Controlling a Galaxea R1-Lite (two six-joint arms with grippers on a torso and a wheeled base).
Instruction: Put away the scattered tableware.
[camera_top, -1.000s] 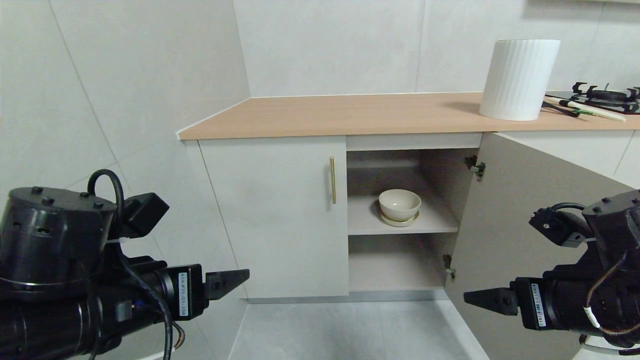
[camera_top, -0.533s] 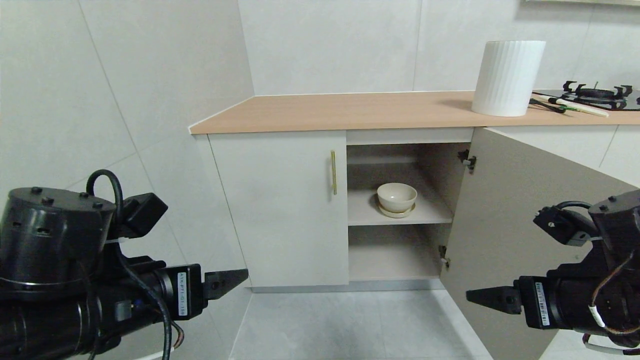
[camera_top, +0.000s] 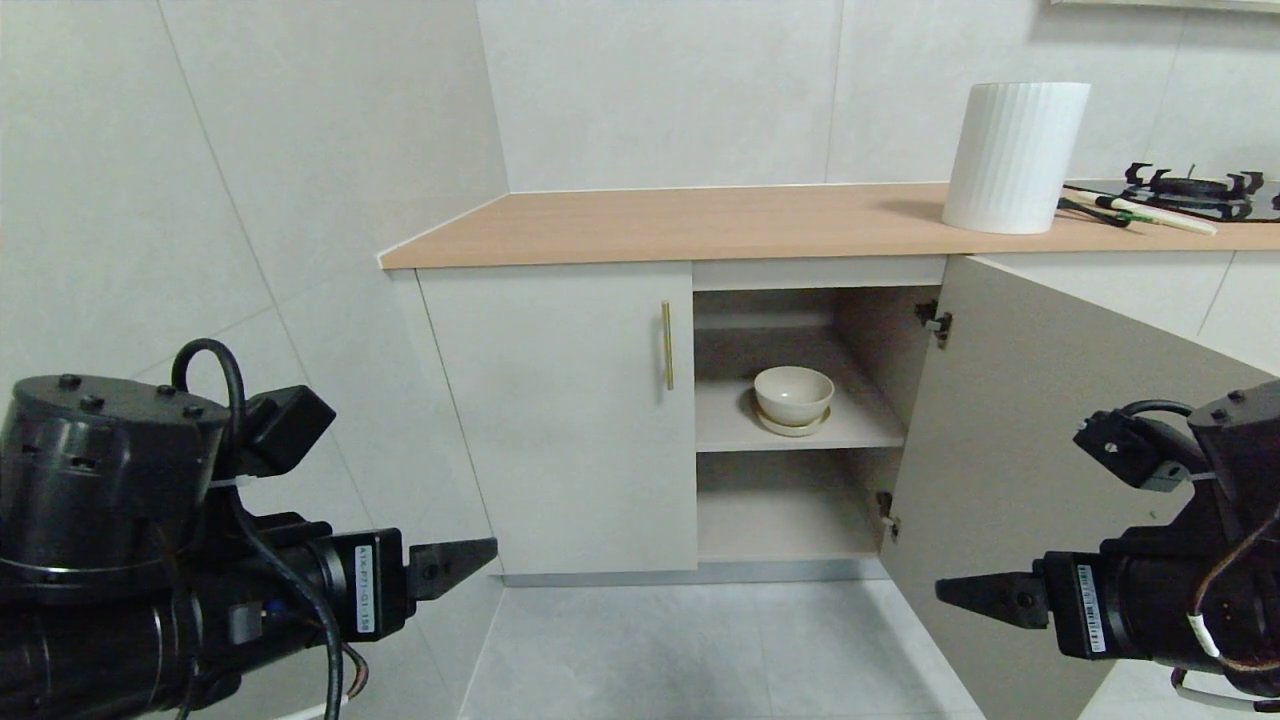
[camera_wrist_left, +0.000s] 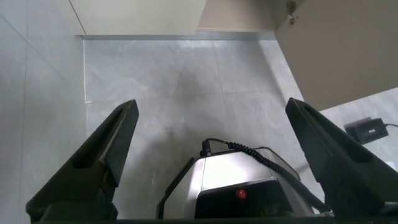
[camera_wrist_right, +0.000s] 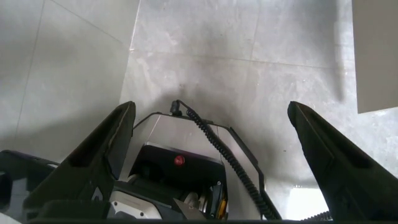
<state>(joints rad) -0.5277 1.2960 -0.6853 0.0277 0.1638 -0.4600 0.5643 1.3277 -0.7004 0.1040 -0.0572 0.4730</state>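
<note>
A cream bowl sits on a small plate on the middle shelf of the open cabinet under the wooden counter. My left gripper hangs low at the left, well in front of the closed door and away from the bowl. In the left wrist view, the left gripper is open with only floor and part of my own base between its fingers. My right gripper is low at the right, close in front of the open door. The right gripper is open too and holds nothing.
A tall white ribbed container stands on the counter at the right. Beside it lie long utensils next to a black stove grate. The left cabinet door is closed and has a brass handle. Grey tiled floor lies between the arms.
The head camera moved, so the cabinet now looks a little smaller and farther off than a second ago. Both grippers stay open and nearly where they were.
</note>
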